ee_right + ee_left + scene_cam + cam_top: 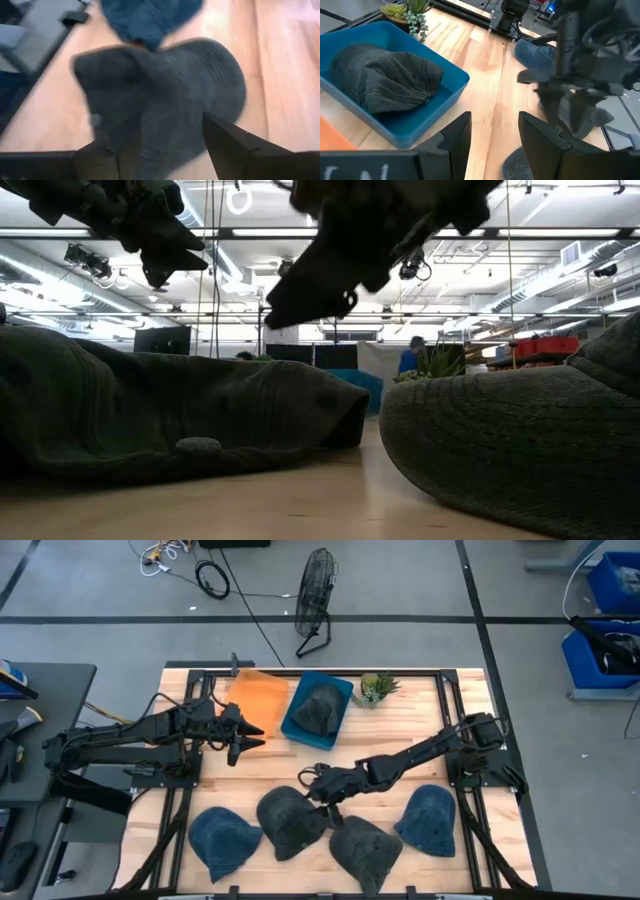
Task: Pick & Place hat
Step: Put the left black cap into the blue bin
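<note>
Four hats lie in a row on the near part of the wooden table: a blue one (222,838), a dark grey one (290,820), another dark grey one (365,850) and a blue one (428,820). A fifth, dark grey hat (318,708) lies in the blue bin (340,690). My right gripper (310,782) is open and hovers just above the far edge of the left dark grey hat (160,95); the low view shows it (310,300) clear of the hat (180,400). My left gripper (255,735) is open and empty in the air next to the blue bin (445,95).
An orange tray (258,698) lies left of the blue bin. A small potted plant (376,688) stands right of the bin. Black frame rails (452,730) run along the table's sides. Bare wood lies between the bin and the row of hats.
</note>
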Controlling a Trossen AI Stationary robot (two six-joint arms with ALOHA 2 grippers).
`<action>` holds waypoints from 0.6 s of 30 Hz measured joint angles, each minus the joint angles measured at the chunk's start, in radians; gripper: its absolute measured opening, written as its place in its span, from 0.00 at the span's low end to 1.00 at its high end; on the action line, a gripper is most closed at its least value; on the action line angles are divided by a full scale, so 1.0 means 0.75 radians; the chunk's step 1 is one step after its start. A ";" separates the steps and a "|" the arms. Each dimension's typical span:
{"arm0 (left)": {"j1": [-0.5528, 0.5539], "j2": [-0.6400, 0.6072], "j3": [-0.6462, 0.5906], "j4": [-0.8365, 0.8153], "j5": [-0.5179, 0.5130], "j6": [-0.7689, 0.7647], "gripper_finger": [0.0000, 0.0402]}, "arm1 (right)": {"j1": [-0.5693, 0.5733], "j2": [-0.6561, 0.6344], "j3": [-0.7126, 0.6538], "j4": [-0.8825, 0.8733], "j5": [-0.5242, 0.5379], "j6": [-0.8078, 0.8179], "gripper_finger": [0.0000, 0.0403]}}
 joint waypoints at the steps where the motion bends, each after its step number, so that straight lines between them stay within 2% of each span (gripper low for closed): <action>1: 0.000 0.000 0.000 0.001 0.000 0.001 0.42 | -0.001 0.018 -0.001 0.032 0.009 0.008 0.52; 10: 0.001 0.000 0.000 0.037 0.000 0.002 0.42 | -0.010 0.218 0.029 0.175 0.022 0.036 0.52; 13: 0.001 0.000 0.000 0.036 0.000 0.003 0.42 | -0.013 0.285 0.062 0.185 0.086 0.067 0.51; 16: 0.001 0.000 0.000 0.032 0.000 0.004 0.42 | -0.023 0.292 0.092 0.158 0.109 0.108 0.45; 18: 0.001 0.000 0.000 0.032 0.000 0.005 0.42 | -0.030 0.288 0.107 0.114 0.122 0.097 0.35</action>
